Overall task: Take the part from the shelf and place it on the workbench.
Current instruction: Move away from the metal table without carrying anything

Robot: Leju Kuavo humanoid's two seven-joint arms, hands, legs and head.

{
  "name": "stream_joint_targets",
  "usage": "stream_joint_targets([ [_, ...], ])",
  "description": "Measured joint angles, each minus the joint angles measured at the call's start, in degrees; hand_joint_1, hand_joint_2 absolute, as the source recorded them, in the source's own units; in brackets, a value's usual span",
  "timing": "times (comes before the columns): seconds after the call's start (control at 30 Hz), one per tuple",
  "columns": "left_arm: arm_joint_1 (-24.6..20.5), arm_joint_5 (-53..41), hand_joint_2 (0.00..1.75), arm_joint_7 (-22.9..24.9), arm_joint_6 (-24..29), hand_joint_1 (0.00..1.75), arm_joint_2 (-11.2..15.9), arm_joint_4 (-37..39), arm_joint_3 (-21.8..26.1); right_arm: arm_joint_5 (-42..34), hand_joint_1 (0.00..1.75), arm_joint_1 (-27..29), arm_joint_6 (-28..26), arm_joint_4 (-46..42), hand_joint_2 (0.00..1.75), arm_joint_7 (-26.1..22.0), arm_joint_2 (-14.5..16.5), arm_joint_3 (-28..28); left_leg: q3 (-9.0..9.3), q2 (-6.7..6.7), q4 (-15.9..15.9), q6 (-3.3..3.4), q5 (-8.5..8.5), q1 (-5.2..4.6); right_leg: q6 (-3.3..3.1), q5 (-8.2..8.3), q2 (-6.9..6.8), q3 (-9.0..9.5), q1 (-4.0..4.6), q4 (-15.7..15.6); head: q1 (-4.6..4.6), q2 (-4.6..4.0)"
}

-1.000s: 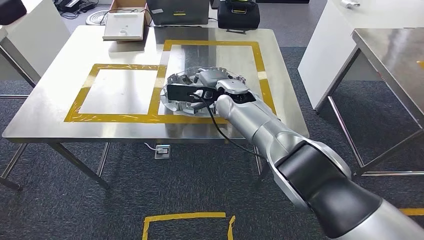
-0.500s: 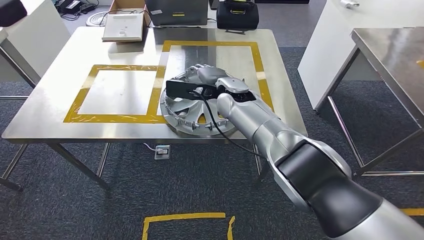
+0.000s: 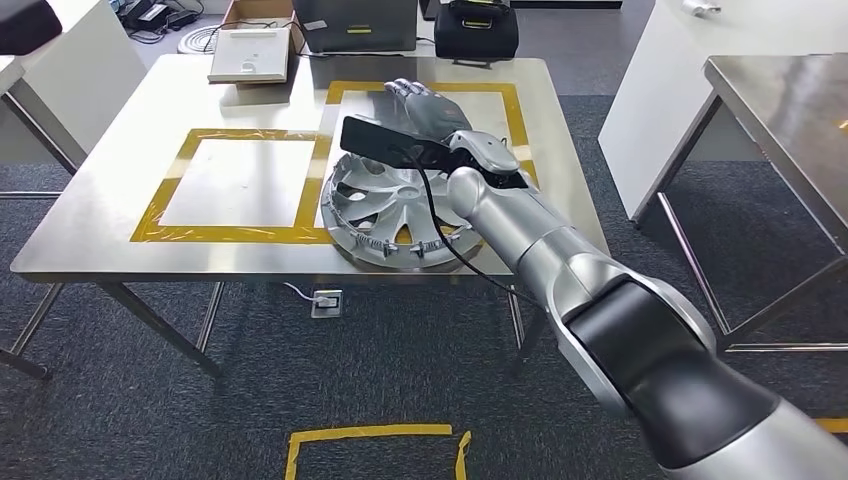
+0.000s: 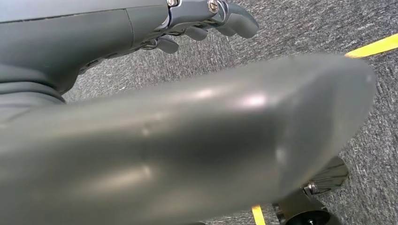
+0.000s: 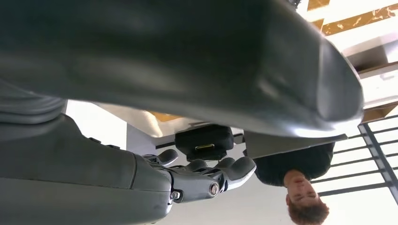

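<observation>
Yellow tape (image 3: 237,235) marked two adjoining rectangles on the steel worktop (image 3: 120,120). At the worktop's far left corner lay a flat white device (image 3: 247,55) beside an open cardboard box (image 3: 262,12). Past the far edge stood a grey case (image 3: 355,22) and a black case (image 3: 478,30). A second steel table (image 3: 790,100) stood off to the right. More yellow tape (image 3: 370,435) marked the grey carpet (image 3: 150,410). A person (image 5: 295,180) in dark clothing stood nearby.

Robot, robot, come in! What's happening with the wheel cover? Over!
Right hand open, lifted clear. Left hand empty, hanging over carpet. Silver spoked hubcap flat on the steel workbench, overlapping yellow tape. Nothing in the way.
</observation>
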Motion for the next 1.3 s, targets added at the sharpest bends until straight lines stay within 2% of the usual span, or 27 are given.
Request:
stream_joint_targets([
  [0.03,-0.02,0.0,0.0,0.01,0.03,0.0,0.01,-0.01,0.0,-0.13,0.0,-0.03,-0.29,-0.08,0.0,-0.07,-0.01,-0.03,-0.19,-0.03,0.18,-0.43,0.17,-0.06,-0.32,0.38,0.15,0.57,0.1,-1.45,-0.01,0.0],
  [0.13,0.17,0.02,0.0,0.12,0.33,0.0,0.0,-0.01,0.04,-0.78,0.0,-0.06,-1.6,-0.2,0.0,-0.42,-0.04,-0.41,-0.56,-0.13,-0.04,-1.89,0.9,0.04,-1.95,0.95,0.31,-0.2,0.34,-1.77,0.0,0.0],
  [0.17,0.33,0.04,0.0,0.15,0.44,0.0,0.01,0.0,0.09,-1.05,0.0,-0.11,-2.02,-0.36,0.0,-0.62,-0.05,-0.66,-0.92,-0.1,0.27,-2.27,0.33,0.15,-2.52,1.41,0.24,-0.54,0.31,-1.81,0.0,0.0],
  [0.23,0.59,0.09,0.0,0.11,0.57,0.0,0.03,0.01,0.31,-1.46,0.0,-0.24,-2.61,-0.85,0.0,-0.97,-0.13,-1.22,-2.47,0.02,4.19,-2.69,-3.59,0.28,-3.4,2.42,0.09,-1.35,0.23,-2.02,-0.04,0.0],
  [0.3,0.7,0.1,0.0,0.02,0.61,0.0,0.03,0.03,0.51,-1.77,0.0,-0.24,-2.84,-1.24,0.0,-1.09,-0.31,-1.6,-4.55,0.05,11.62,-2.93,-8.57,0.27,-3.71,3.24,0.06,-2.36,0.38,-2.01,-0.07,0.0],
  [0.33,0.77,0.1,0.0,-0.04,0.61,0.0,0.02,0.04,0.55,-1.87,0.0,-0.15,-2.85,-1.38,0.0,-1.09,-0.44,-1.73,-5.03,0.06,14.58,-2.98,-9.83,0.27,-3.72,3.65,0.03,-2.89,0.48,-1.99,-0.06,0.0],
  [0.37,0.86,0.09,0.0,-0.11,0.61,0.0,0.02,0.05,0.56,-1.97,0.0,-0.04,-2.89,-1.54,0.0,-1.09,-0.61,-1.85,-4.69,0.06,15.88,-2.95,-10.02,0.25,-3.68,4.04,0.01,-3.41,0.57,-1.96,-0.07,0.0],
  [0.4,0.95,0.09,0.0,-0.19,0.6,0.0,0.02,0.05,0.56,-2.05,0.0,0.08,-2.97,-1.74,0.0,-1.08,-0.83,-2.04,-3.28,0.06,15.01,-2.83,-9.27,0.24,-3.58,4.43,-0.01,-3.91,0.62,-1.93,-0.07,0.0],
  [0.43,1.02,0.09,0.0,-0.29,0.6,0.0,0.02,0.05,0.57,-2.11,0.0,0.16,-3.11,-1.97,0.0,-1.09,-1.07,-2.29,-0.81,0.06,12.07,-2.64,-8.07,0.22,-3.41,4.79,-0.02,-4.34,0.65,-1.88,-0.07,0.0],
  [0.5,1.05,0.08,0.0,-0.47,0.6,0.0,0.04,0.03,0.58,-2.25,0.0,0.17,-3.55,-2.49,0.0,-1.1,-1.63,-2.78,4.53,0.03,4.49,-2.14,-7.07,0.04,-2.9,5.44,-0.09,-5.0,0.68,-1.84,-0.03,0.0],
  [0.53,1.06,0.07,0.0,-0.54,0.61,0.0,0.04,0.02,0.59,-2.29,0.0,0.16,-3.72,-2.7,0.0,-1.14,-1.85,-2.92,6.16,0.0,1.98,-1.85,-7.0,-0.14,-2.57,5.73,-0.13,-5.16,0.68,-1.86,-0.01,0.0],
  [0.57,1.07,0.07,0.0,-0.6,0.61,0.0,0.04,0.02,0.59,-2.32,0.0,0.16,-3.86,-2.86,0.0,-1.14,-2.03,-2.98,6.76,-0.04,0.84,-1.56,-7.21,-0.38,-2.21,6.05,-0.16,-5.27,0.64,-1.93,-0.01,0.0],
  [0.63,1.12,0.05,0.0,-0.69,0.61,0.0,0.02,0.03,0.59,-2.43,0.0,0.34,-4.19,-2.95,0.0,-1.04,-2.46,-3.08,6.55,-0.03,0.48,-0.78,-6.54,-0.54,-1.49,6.58,-0.15,-5.4,0.53,-2.13,-0.01,0.0],
  [0.67,1.13,0.02,0.0,-0.7,0.61,0.0,0.02,0.03,0.59,-2.52,0.0,0.51,-4.48,-2.96,0.0,-0.95,-2.77,-3.26,6.31,0.04,0.23,-0.3,-6.12,-0.47,-1.18,6.2,-0.14,-5.62,0.47,-1.88,0.01,0.0],
  [0.7,1.13,-0.02,0.0,-0.71,0.61,0.0,0.03,0.02,0.6,-2.6,0.0,0.68,-4.77,-2.96,0.0,-0.85,-3.15,-3.54,5.95,0.12,-0.01,0.22,-5.56,-0.35,-0.92,4.92,-0.15,-6.12,0.43,-0.83,0.07,0.0],
  [0.73,1.12,-0.07,0.0,-0.7,0.61,0.0,0.04,0.01,0.6,-2.64,0.0,0.84,-5.04,-2.96,0.0,-0.79,-3.59,-3.89,5.46,0.19,-0.22,0.67,-4.95,-0.24,-0.72,2.75,-0.15,-6.99,0.39,1.4,0.13,0.0],
  [0.8,1.13,-0.2,0.0,-0.6,0.6,0.0,0.08,-0.03,0.61,-2.66,0.0,1.22,-5.48,-2.96,0.0,-0.71,-4.33,-4.48,4.15,0.22,-0.24,1.14,-3.89,-0.32,-0.41,-2.36,-0.16,-9.33,0.39,8.4,0.24,0.0],
  [0.83,1.19,-0.29,0.0,-0.52,0.6,0.0,0.05,-0.03,0.61,-2.65,0.0,1.57,-5.69,-2.96,0.0,-0.66,-4.65,-4.71,3.47,0.21,-0.21,1.17,-3.37,-0.36,-0.3,-3.78,-0.16,-10.14,0.41,11.68,0.25,0.0],
  [0.87,1.26,-0.37,0.0,-0.44,0.59,0.0,0.02,-0.02,0.61,-2.59,0.0,2.0,-5.89,-2.96,0.0,-0.46,-4.91,-4.97,2.78,0.22,-0.17,1.15,-2.86,-0.38,-0.25,-3.9,-0.16,-10.18,0.43,13.46,0.25,0.0],
  [0.9,1.33,-0.44,0.0,-0.38,0.58,0.0,-0.03,-0.01,0.61,-2.44,0.0,2.43,-6.06,-2.96,0.0,-0.18,-5.14,-5.24,2.11,0.23,-0.1,1.08,-2.36,-0.39,-0.27,-2.94,-0.16,-9.24,0.44,13.32,0.25,0.0],
  [0.97,1.37,-0.55,0.0,-0.34,0.58,0.0,-0.13,0.01,0.61,-2.01,0.0,3.01,-6.4,-2.96,0.0,0.46,-5.52,-5.71,0.89,0.25,0.14,0.8,-1.45,-0.39,-0.49,-0.19,-0.17,-4.49,0.44,7.44,0.26,0.0],
  [1.03,1.35,-0.71,0.0,-0.3,0.57,0.0,-0.19,0.01,0.61,-1.6,0.0,3.25,-6.78,-3.09,0.0,0.82,-5.84,-6.06,0.13,0.24,0.37,0.24,-0.67,-0.52,-1.09,0.19,-0.13,0.23,0.72,0.26,0.24,0.0],
  [1.1,1.35,-0.91,0.0,-0.26,0.53,0.0,-0.21,0.01,0.61,-1.28,0.0,3.55,-6.97,-3.24,0.0,0.92,-6.2,-6.71,-0.03,0.17,0.23,-0.45,0.19,-0.58,-1.87,-0.21,-0.08,1.56,1.08,-2.33,0.34,0.0],
  [1.17,1.43,-1.09,0.0,-0.26,0.49,0.0,-0.18,0.01,0.61,-0.84,0.0,3.88,-7.14,-3.29,0.0,0.75,-6.57,-7.55,-0.29,0.05,0.02,-1.15,0.59,-0.5,-2.71,0.86,-0.23,1.03,0.96,-2.68,0.46,0.0],
  [1.2,1.49,-1.18,0.0,-0.27,0.48,0.0,-0.16,0.01,0.61,-0.54,0.0,4.03,-7.34,-3.35,0.0,0.59,-6.7,-7.95,-0.78,0.02,0.69,-1.43,-0.4,-0.45,-3.18,1.57,-0.31,0.58,0.86,-2.91,0.4,0.0],
  [1.23,1.52,-1.25,0.0,-0.3,0.48,0.0,-0.14,0.01,0.61,-0.23,0.0,4.17,-7.6,-3.41,0.0,0.39,-6.84,-8.29,-1.51,0.02,2.41,-1.64,-2.36,-0.41,-3.54,2.33,-0.39,0.01,0.7,-3.15,0.29,0.0],
  [1.3,1.5,-1.34,0.0,-0.38,0.48,0.0,-0.15,0.01,0.61,0.57,0.0,4.57,-8.01,-3.55,0.0,0.19,-7.21,-8.8,-3.33,0.08,9.0,-1.95,-7.84,-0.25,-3.89,3.62,-0.4,-1.42,0.68,-3.19,0.15,0.0],
])
